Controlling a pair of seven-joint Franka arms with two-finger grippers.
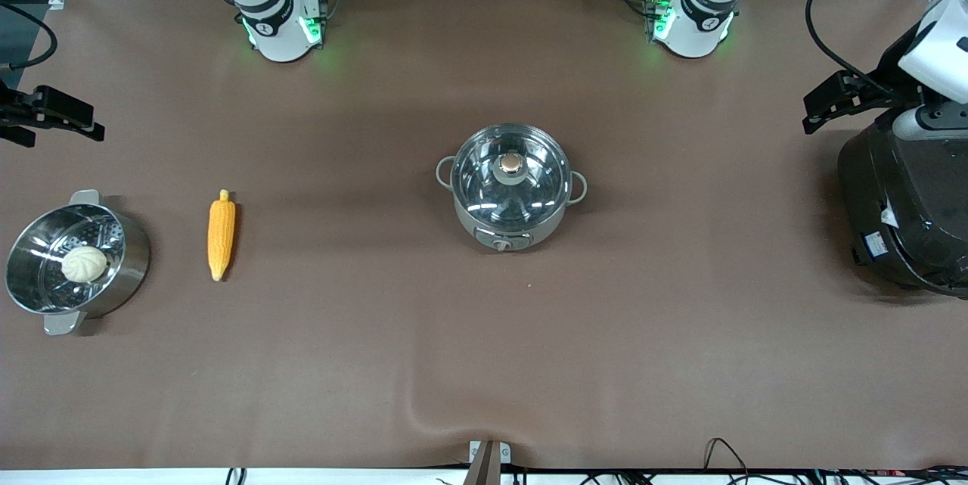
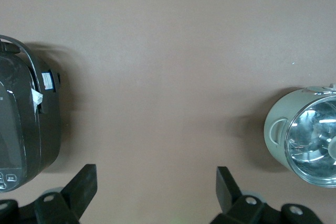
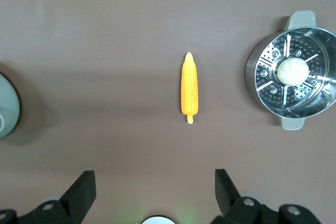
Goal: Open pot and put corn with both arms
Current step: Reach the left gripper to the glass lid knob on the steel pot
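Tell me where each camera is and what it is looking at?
Front view: high over the table, facing both arms' bases; shows the pot, the corn, steamer pot and rice cooker.
Left wrist view: on the left arm, looking down; left gripper open, between rice cooker and pot.
Right wrist view: on the right arm, looking down; right gripper open, over the corn and steamer pot.
Shared: both wrist views show the pot.

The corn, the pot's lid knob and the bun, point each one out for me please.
corn [image 1: 221, 234]: front view, middle of the cob.
lid knob [image 1: 510, 163]: front view, tan top of the knob.
bun [image 3: 292, 71]: right wrist view, centre of the bun.
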